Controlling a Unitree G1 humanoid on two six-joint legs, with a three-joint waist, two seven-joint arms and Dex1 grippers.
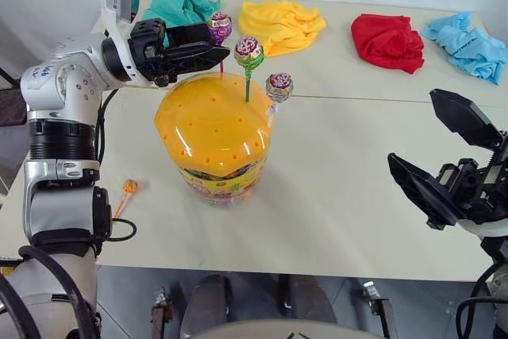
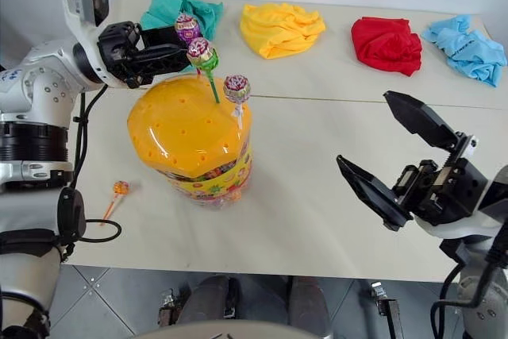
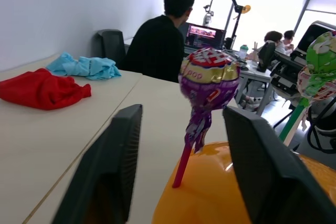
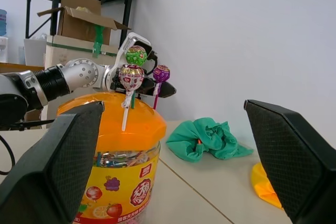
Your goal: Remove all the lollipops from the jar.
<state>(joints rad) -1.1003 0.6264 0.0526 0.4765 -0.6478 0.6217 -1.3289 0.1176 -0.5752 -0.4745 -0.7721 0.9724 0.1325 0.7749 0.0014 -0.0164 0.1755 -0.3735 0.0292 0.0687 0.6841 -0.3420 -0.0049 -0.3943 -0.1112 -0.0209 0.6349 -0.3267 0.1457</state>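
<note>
The jar (image 1: 208, 129), a clear tub with an orange-yellow domed lid, stands mid-table. Three lollipops stick up from the lid: purple (image 1: 220, 26), green (image 1: 248, 50) and pink-red (image 1: 279, 84). An orange lollipop (image 1: 127, 189) lies on the table to the jar's left. My left gripper (image 1: 216, 44) reaches level over the lid. It is open, and its fingers (image 3: 107, 166) stand on either side of the purple lollipop's stick (image 3: 182, 163) without touching it. My right gripper (image 1: 413, 126) hangs open and empty, well right of the jar.
Four crumpled cloths lie along the table's back: teal (image 1: 178, 4), yellow (image 1: 282, 23), red (image 1: 387, 40) and blue (image 1: 468, 44). A person (image 3: 157, 43) sits at a desk beyond the table's end. The table's front edge (image 1: 317, 275) runs close below the jar.
</note>
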